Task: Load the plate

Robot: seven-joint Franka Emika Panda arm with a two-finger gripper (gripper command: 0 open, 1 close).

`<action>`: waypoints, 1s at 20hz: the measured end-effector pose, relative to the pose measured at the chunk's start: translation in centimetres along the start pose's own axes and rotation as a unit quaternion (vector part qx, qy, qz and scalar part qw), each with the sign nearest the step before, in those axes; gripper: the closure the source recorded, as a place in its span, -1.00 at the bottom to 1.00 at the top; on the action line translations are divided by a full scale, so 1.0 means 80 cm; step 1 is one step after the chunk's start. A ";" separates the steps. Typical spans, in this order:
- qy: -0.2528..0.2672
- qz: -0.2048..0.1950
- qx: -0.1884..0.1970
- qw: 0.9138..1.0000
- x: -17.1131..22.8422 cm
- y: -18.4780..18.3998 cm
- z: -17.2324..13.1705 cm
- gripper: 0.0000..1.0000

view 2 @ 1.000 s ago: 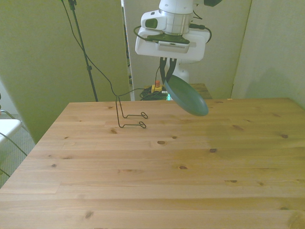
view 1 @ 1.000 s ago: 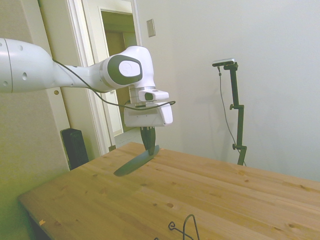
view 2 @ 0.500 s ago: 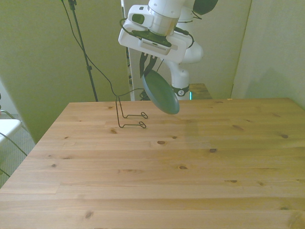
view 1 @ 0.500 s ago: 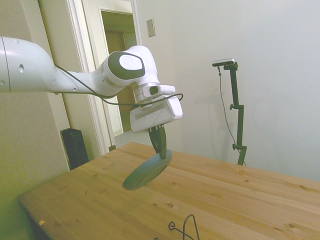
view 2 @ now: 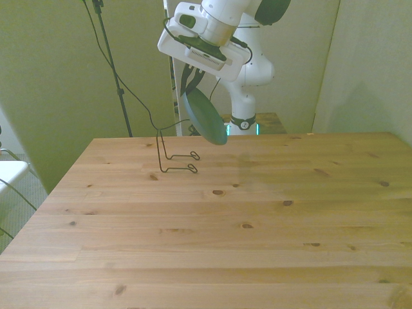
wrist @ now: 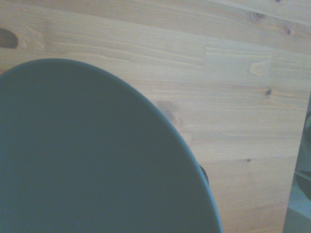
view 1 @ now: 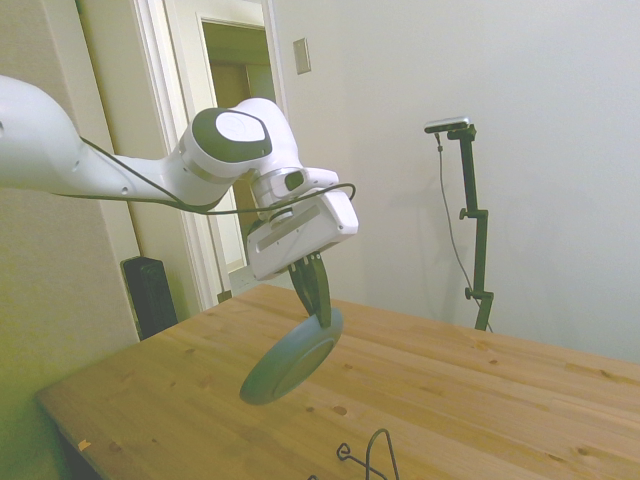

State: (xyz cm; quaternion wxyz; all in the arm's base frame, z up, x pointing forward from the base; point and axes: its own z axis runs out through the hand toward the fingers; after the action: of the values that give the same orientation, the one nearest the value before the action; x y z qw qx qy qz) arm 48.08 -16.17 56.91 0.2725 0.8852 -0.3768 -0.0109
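A wooden table [view 2: 212, 219] is filling the lower half of the front view, its pale knotted planks running across the frame. In the side view the table [view 1: 480, 400] is stretching from the lower left corner toward the right edge. In the wrist view the table [wrist: 233, 77] is showing as light boards with small dark knots.

A thin dark wire rack [view 2: 175, 158] is standing directly on the boards in the upper left part of the tabletop in the front view, one upright rising from two low loops. In the side view the wire rack [view 1: 368, 455] is peeking in at the bottom edge, near the middle.
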 end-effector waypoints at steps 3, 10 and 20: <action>0.009 0.004 -0.014 1.000 0.002 0.014 0.017 1.00; 0.027 0.017 -0.046 0.998 0.029 0.035 0.051 1.00; 0.034 0.026 -0.076 0.996 0.054 0.008 0.088 1.00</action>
State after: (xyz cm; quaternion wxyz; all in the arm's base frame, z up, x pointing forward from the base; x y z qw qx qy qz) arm 49.18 -22.79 52.03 0.3516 0.8518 -0.3883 -0.0023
